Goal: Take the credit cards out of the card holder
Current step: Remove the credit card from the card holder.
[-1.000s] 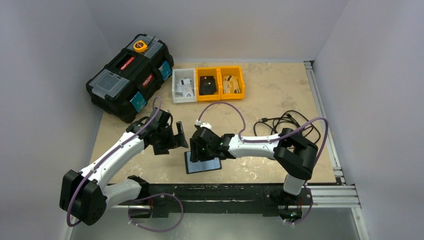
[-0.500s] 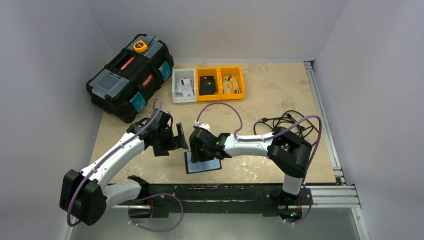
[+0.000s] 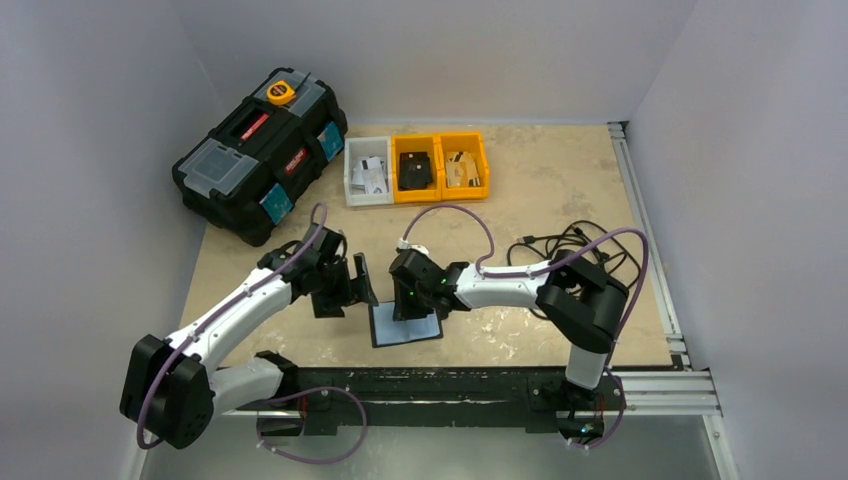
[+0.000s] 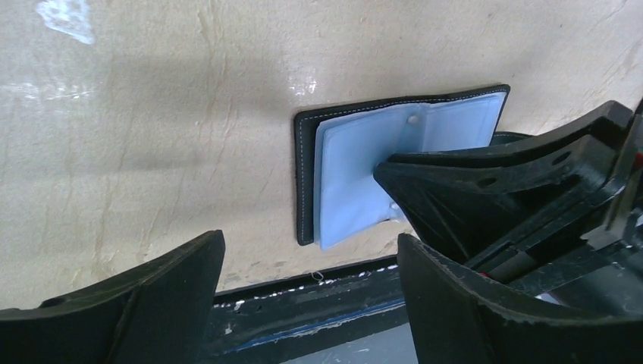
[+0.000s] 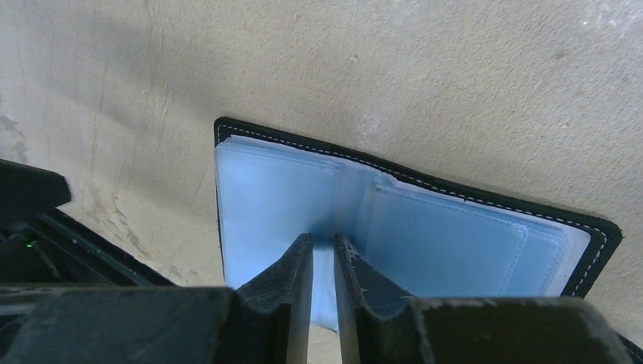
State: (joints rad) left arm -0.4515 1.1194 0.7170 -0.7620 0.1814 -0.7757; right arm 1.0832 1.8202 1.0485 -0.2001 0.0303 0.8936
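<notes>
card holder (image 5: 227,133) lying open beneath right gripper (image 5: 322,239)
right gripper jaws nearly together over the card holder's pale blue inside, grasp cannot be told; left gripper (image 4: 311,243) spread wide and empty, card holder just ahead of it.

No legible text, toolbox (image 3: 240,150) labels (image 3: 296,160) — red, blue — too small to read

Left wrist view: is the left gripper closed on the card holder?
No, the left gripper stands wide open, its fingers well apart and off the card holder.
</notes>
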